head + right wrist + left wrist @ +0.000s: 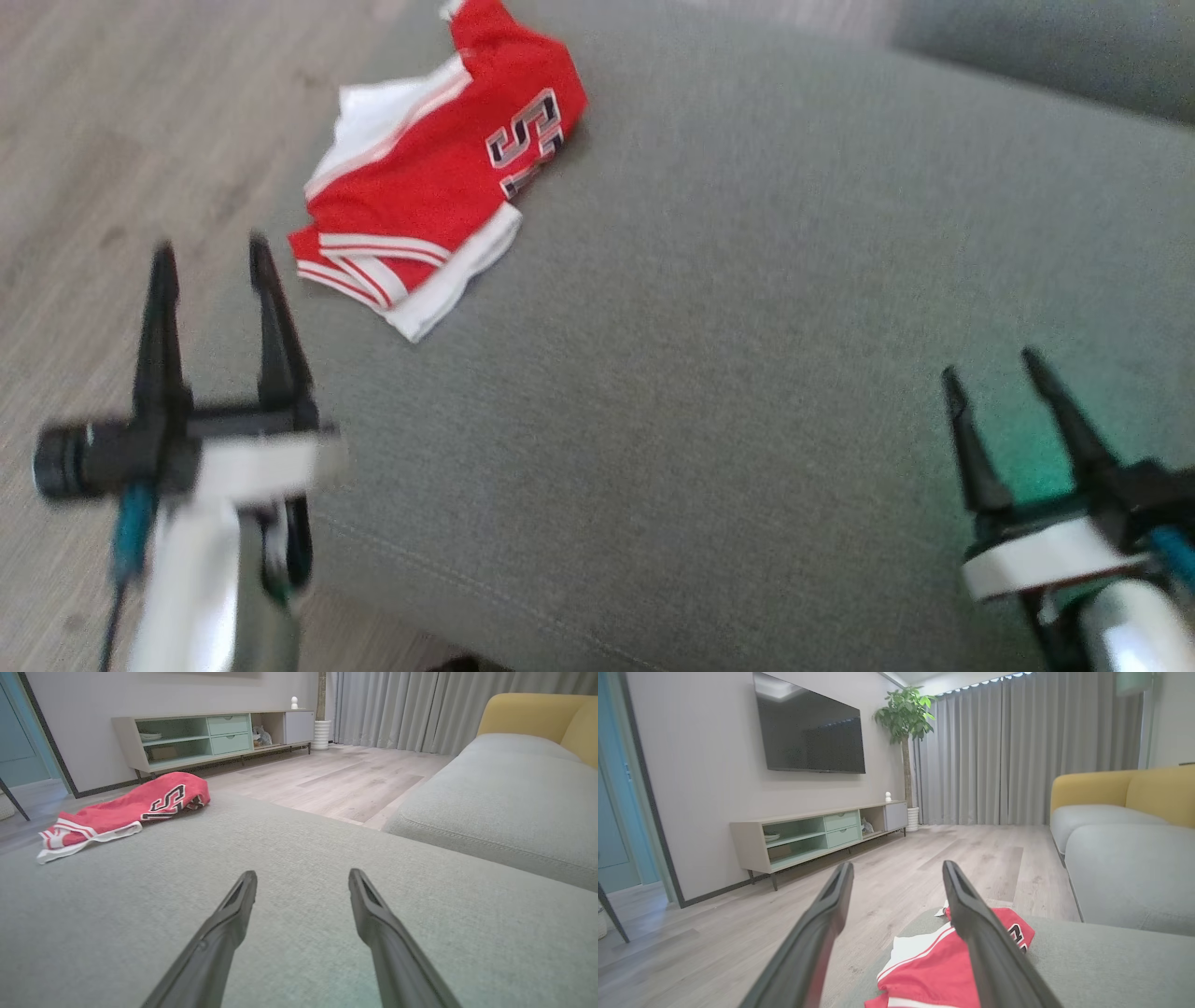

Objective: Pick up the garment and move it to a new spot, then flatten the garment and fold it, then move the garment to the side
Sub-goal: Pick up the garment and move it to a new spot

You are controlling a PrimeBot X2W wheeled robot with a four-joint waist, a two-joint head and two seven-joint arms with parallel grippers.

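Observation:
The garment [439, 177] is a red jersey with white trim and dark lettering, lying folded near the far left edge of a grey cushion [747, 327]. My left gripper [213, 246] hangs open at the lower left, short of the garment, over the cushion's left edge. In the left wrist view the garment [934, 966] lies just beyond the open left gripper [897, 866]. My right gripper [990, 359] is open at the lower right, far from the garment. The right wrist view has the garment [126, 809] at far left, well beyond the open right gripper [302, 873].
Wooden floor [112, 140] lies left of the cushion. A second grey cushion [504, 784] with a yellow backrest [528, 714] sits to the right. A TV console [817, 833], a wall TV [810, 730], a plant [906, 718] and curtains [1017, 746] stand across the room.

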